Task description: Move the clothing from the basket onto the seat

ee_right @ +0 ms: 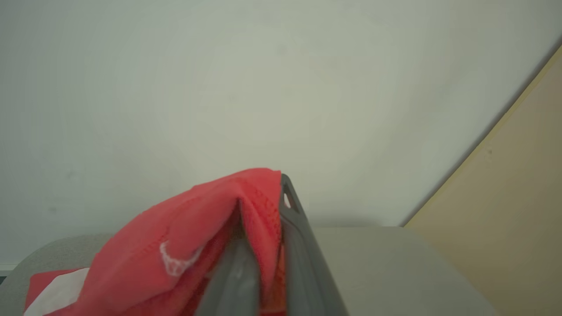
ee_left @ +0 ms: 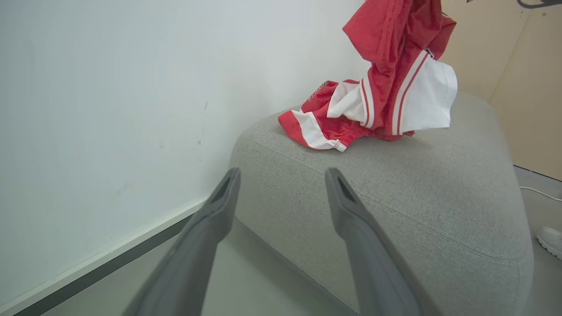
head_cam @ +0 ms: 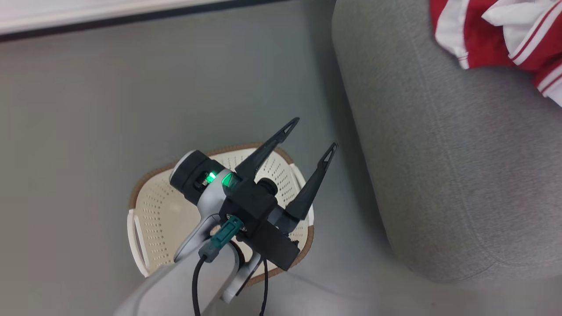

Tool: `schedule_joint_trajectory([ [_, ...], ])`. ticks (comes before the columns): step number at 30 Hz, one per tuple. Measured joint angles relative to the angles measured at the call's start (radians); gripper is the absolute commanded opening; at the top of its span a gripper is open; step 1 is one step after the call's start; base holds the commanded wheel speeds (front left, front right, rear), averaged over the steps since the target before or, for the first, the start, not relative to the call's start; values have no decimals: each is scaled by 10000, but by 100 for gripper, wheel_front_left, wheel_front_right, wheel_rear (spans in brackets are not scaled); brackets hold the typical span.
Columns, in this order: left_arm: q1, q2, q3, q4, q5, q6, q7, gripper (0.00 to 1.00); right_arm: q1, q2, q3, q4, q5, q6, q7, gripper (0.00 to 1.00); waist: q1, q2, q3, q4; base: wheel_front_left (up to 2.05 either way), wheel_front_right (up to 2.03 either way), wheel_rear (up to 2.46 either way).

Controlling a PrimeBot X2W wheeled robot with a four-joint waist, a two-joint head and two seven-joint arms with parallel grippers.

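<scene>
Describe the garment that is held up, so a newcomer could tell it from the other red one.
Find the big grey sofa by the white wall. At its far end lies a crumpled red garment; the hanging garment rises above it. Only this one is pinched in the right claw, draping down.

1. Soft, even, bright indoor light in all views.
2. Head view: sharp; a faint shadow darkens the floor (head_cam: pixel 320 87) along the seat (head_cam: pixel 439 153).
3. Right wrist view: hazy; the clothing (ee_right: pixel 184 245) and right claw (ee_right: pixel 263 197) near the lens are blurred.
4. Left wrist view: crisp, colours vivid.
</scene>
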Motion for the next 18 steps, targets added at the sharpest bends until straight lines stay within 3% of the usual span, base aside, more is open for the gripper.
schedule_joint_trajectory([
  [4,-178,230,125,-251,134,67,188,100,-2,255,-10,343,36,-104,-13,0,0,0,608,78,0,0,0],
  [12,-565,500,293,-408,474,75,453,100,-46,1528,276,1170,63,-102,-380,0,0,0,1726,6,0,0,0],
  [18,-673,502,265,-316,533,75,502,100,-46,1779,380,1848,59,-88,-777,0,-1,0,2064,-272,0,0,0],
])
